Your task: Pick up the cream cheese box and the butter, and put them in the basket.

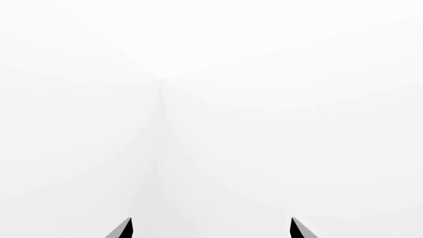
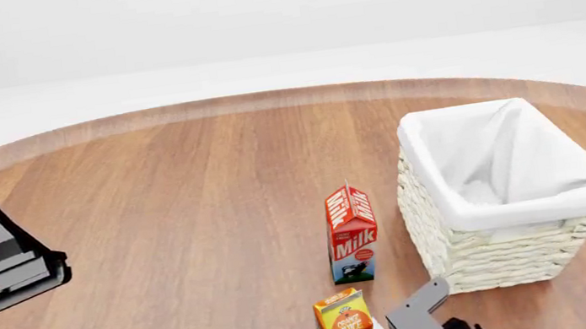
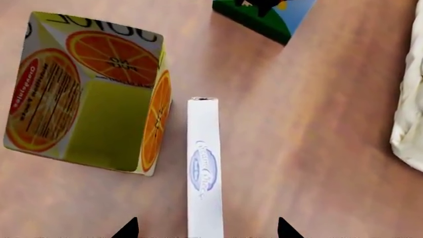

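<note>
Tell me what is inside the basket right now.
Inside the basket the head view shows only the white cloth liner, with no package on the visible part. The near wall hides the bottom corner closest to the camera.

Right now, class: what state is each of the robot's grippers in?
Left gripper: open, holding nothing.
Right gripper: open, fingertips either side of the cream cheese box.

Cream cheese box [image 3: 203,168] just beside juice carton [image 3: 92,94].
</note>
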### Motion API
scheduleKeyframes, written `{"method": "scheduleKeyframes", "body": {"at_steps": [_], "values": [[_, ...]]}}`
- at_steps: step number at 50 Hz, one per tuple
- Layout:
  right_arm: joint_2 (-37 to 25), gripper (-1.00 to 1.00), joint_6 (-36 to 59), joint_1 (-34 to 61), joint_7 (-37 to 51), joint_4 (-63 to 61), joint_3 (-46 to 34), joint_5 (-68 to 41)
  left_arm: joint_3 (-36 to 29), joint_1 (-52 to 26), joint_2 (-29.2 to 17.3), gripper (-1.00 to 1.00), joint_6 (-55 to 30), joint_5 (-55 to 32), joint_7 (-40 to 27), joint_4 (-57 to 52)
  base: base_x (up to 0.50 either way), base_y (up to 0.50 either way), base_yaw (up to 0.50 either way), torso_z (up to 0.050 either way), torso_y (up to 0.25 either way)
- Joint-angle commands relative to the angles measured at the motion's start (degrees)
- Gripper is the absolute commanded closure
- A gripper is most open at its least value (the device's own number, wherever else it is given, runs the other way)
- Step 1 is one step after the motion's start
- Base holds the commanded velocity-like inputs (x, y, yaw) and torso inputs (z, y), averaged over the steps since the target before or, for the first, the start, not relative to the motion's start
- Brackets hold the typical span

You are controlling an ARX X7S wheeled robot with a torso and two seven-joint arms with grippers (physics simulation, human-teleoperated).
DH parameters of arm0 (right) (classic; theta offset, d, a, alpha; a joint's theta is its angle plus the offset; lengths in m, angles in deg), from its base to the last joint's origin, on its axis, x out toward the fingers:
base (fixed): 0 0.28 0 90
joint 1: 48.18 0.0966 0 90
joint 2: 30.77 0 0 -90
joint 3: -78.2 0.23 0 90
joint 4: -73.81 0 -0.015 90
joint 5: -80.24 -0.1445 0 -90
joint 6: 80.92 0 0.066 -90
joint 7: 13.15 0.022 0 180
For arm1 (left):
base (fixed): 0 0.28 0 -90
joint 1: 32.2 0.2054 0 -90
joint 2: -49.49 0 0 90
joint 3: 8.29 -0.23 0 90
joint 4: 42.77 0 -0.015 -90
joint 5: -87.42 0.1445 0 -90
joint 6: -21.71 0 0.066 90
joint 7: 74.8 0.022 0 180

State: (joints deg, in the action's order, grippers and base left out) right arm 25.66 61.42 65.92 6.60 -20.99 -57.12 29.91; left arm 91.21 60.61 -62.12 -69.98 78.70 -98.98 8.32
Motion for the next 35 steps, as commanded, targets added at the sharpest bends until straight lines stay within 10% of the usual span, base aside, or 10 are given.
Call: {"method": "scheduleKeyframes", "body": {"at_steps": [1,17,18,35], "values": [[1.2,-1.0,-0.9,-0.1,-1.4,1.5,1.0,1.7,1.4,-0.1,0.9,-1.0,0.3,0.1,1.2,0.8,0.0,0.0,0.0,0.0,0.0],[1.2,-1.0,-1.5,-0.3,-1.4,2.2,0.9,1.9,1.2,-0.2,0.7,-1.0,0.3,-0.2,1.1,1.2,0.0,0.0,0.0,0.0,0.0],[1.1,1.0,-1.4,-0.2,-1.1,1.9,0.6,2.4,1.2,-0.2,0.6,-1.0,0.3,-0.1,1.1,1.1,0.0,0.0,0.0,0.0,0.0],[0.6,1.0,-2.0,0.2,-1.5,0.7,-0.8,3.9,1.0,-0.2,0.4,-1.0,0.1,-0.2,0.7,0.9,0.0,0.0,0.0,0.0,0.0]]}}
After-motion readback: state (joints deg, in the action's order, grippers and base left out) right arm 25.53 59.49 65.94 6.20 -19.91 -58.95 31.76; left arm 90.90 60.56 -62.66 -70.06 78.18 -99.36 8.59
